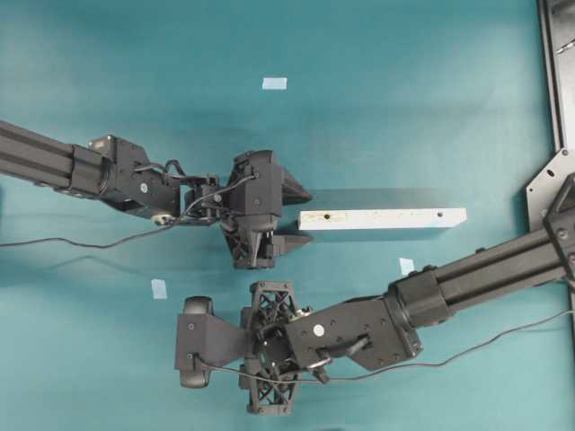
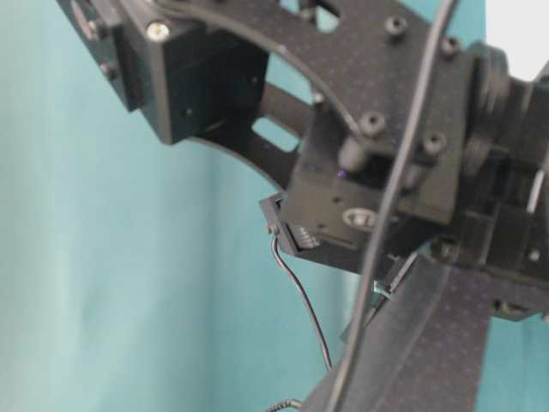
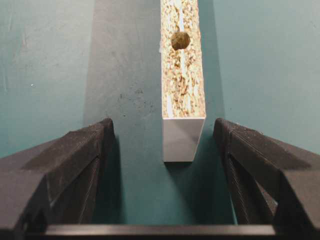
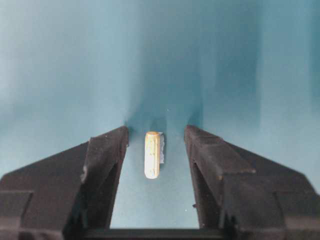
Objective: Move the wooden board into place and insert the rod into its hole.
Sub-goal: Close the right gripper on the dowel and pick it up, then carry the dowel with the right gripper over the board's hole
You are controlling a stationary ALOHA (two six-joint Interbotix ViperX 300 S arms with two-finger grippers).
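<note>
Right wrist view, looking down past the right gripper (image 4: 156, 137) onto a teal tabletop (image 4: 65, 65). Two black fingers (image 4: 102, 165) come up from the lower corners, tips angled toward each other. The rod (image 4: 152, 154) stands upright between the tips: short, cream-white, tan end face up. Teal shows on both sides of it; neither finger touches it. A thin pale-blue sliver of a tape patch (image 4: 161, 150) shows along its right edge. Soft shadow darkens the tabletop beyond the tips.

Wooden board (image 3: 183, 75) between left fingers (image 3: 70, 165); rod (image 4: 152, 154) seemingly between right fingers (image 4: 102, 165).
</note>
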